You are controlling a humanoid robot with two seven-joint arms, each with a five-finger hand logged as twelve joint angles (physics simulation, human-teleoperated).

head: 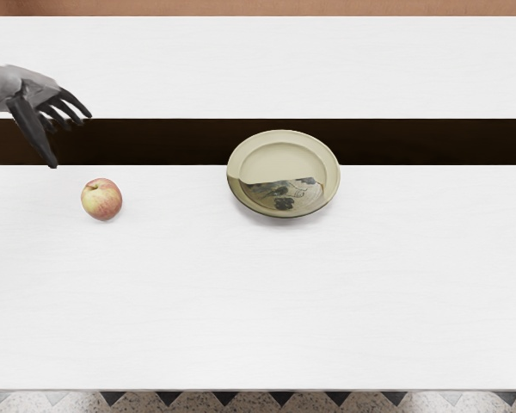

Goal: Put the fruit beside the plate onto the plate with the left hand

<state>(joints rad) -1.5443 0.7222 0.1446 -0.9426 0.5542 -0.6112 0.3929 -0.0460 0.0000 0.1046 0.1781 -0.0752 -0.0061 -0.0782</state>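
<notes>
Apple [101, 199] sits on the worktop [284, 292], upright, at 9 o'clock from the plate [279, 161] and well apart from it. Not on the plate yet, nothing touching it.

Left hand [41, 103] hovers at about 11 o'clock from the apple, near but clear of it. Fingers are spread and pointing down and right, thumb hanging lowest, nothing held. Right arm isn't in frame.

Plate is at the far edge of the worktop, its far rim showing against the dark gap [430, 142] behind. The inside is glossy and shallow, with some dark pattern at 6 o'clock.

Risks as I see them:
- Apple is round and free on a smooth surface. If a finger clips it before the hand closes, it likely rolls, either toward 6 o'clock or off toward 9.
- The hand approaches from the far-left side, so a shallow descent pushes the apple rather than caging it. It needs to come down centred over the top.
- Long carry toward 3 o'clock; a weak fingertip grip could drop it midway.
- A release that is too high or too far back could bounce the apple off the shallow rim, toward 12 and into the gap.
- A low carry could knock the plate's near rim and shift it toward the gap.
</notes>
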